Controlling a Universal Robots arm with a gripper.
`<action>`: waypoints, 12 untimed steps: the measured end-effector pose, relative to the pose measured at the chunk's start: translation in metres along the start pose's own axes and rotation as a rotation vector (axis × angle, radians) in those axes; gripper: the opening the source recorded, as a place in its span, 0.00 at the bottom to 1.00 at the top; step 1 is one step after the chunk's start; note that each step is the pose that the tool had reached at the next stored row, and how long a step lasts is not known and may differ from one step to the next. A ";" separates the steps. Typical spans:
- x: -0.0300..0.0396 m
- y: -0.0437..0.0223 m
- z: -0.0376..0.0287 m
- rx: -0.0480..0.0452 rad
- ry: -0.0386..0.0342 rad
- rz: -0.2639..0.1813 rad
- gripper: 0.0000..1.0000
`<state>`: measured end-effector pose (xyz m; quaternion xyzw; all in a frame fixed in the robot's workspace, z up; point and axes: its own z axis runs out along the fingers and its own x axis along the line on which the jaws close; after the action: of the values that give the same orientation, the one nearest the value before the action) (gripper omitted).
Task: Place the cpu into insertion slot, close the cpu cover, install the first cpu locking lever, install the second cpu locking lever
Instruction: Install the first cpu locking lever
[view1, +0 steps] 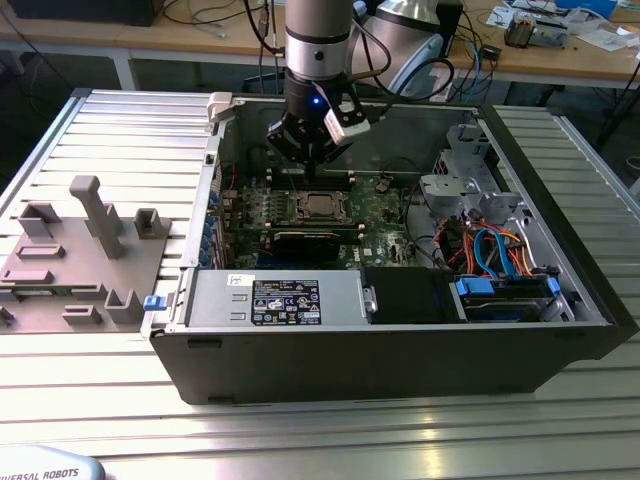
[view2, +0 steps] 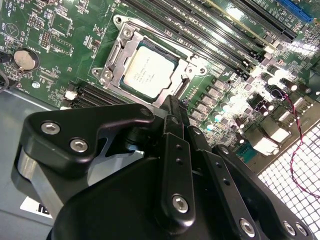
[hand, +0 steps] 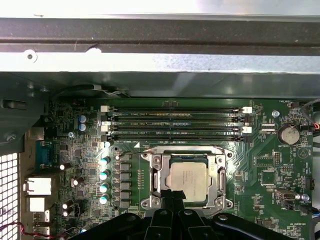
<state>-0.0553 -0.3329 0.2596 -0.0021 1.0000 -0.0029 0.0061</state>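
Hovering over the open computer case (view1: 400, 350), the end effector (view1: 308, 165) sits above the green motherboard (view1: 385, 215), a bit toward the back wall from the socket in the exterior view. Its fingers (view2: 172, 112) are pressed together with pretty much no gap and nothing between them, tips just beside the near edge of the insertion slot (hand: 187, 180) in both wrist views. The cpu (hand: 186, 181) is already lying flat in that slot, silvery top face up, and the cpu cover (hand: 156, 175) looks folded down around it, its window framing the chip on all sides. Can't really tell how the levers are sitting from these shots. Room-wise: the memory slots (hand: 175, 122) run in a tight row right beside one edge of the socket, and a line of small capacitors (hand: 104, 180) crowds another side, so the margins around the socket are slim. The metal wall of the case (hand: 160, 65) rises just past the memory slots. On the exterior view's right there's a drive cage (view1: 460, 185) and a bundle of blue and orange cables (view1: 500, 250), well apart from the socket. Outside the case, on the exterior view's left, a grey fixture tray (view1: 75, 260) sits on the ribbed counter (view1: 320, 430).
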 end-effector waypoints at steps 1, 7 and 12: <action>0.0001 0.0000 0.0000 0.0000 0.0000 0.000 0.11; 0.0028 0.0003 0.0048 0.0000 0.0000 0.000 0.11; 0.0034 0.0003 0.0049 0.0000 0.0000 0.000 0.11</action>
<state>-0.0587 -0.3327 0.2546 -0.0021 1.0000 -0.0029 0.0061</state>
